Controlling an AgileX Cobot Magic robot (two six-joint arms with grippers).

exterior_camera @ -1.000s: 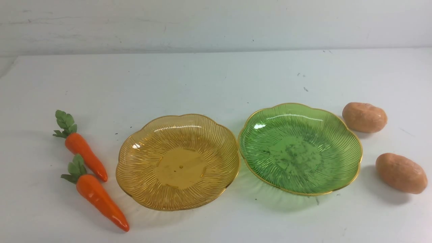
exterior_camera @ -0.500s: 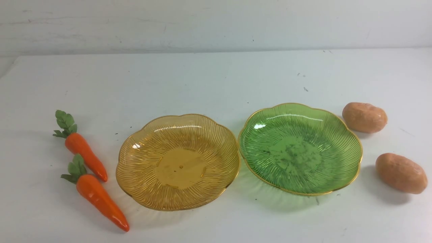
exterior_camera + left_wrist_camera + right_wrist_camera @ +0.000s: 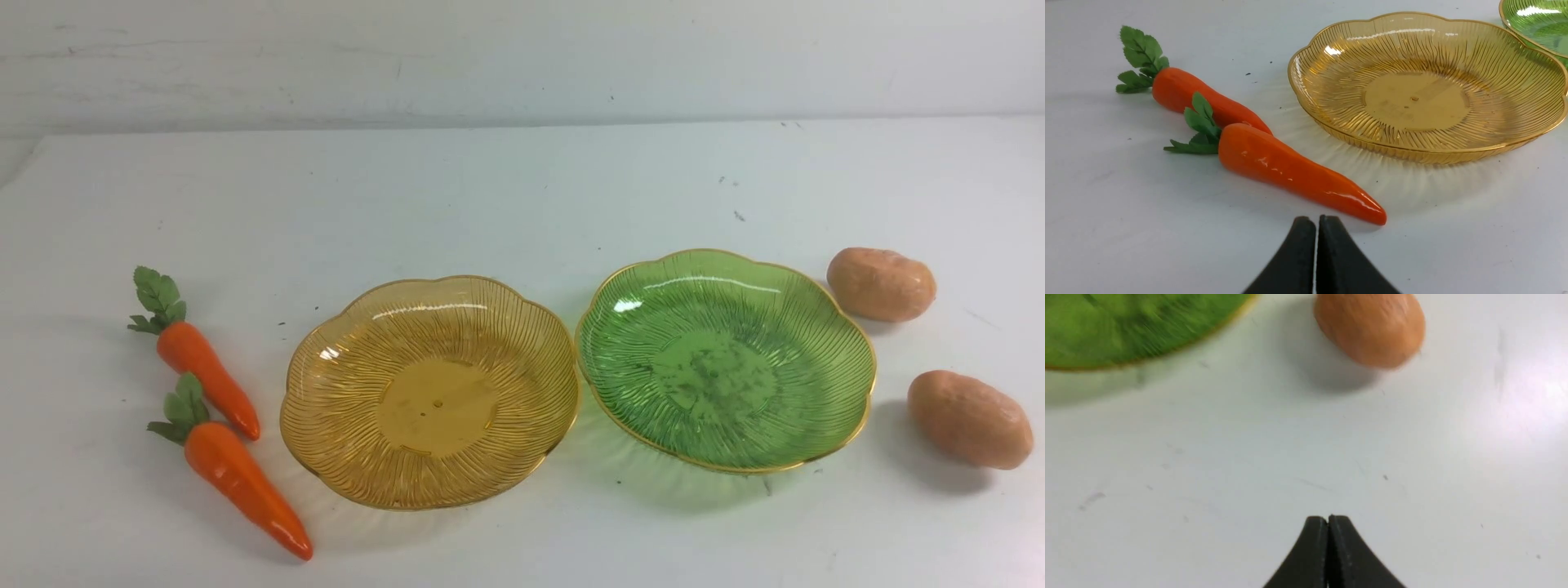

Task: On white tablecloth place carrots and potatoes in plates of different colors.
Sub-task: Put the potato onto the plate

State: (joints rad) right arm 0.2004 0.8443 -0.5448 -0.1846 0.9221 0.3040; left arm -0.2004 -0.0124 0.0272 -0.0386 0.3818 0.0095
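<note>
While the amber plate [image 3: 430, 392] sits empty left of centre and the green plate [image 3: 725, 359] sits empty just beside it on the right, the upper carrot [image 3: 208, 377] and lower carrot [image 3: 245, 482] lie at lower left on the white tablecloth [image 3: 506, 196], the upper potato [image 3: 882, 284] and lower potato [image 3: 970, 418] at far right. The left gripper [image 3: 1316, 222] and right gripper [image 3: 1327, 520] are both pinched closed, gripping nothing.

A pale, scuffed wall [image 3: 522, 57] fills the top strip of the front view, with faint dark streaks at upper left. The far edge of the table [image 3: 522, 135] meets it.
</note>
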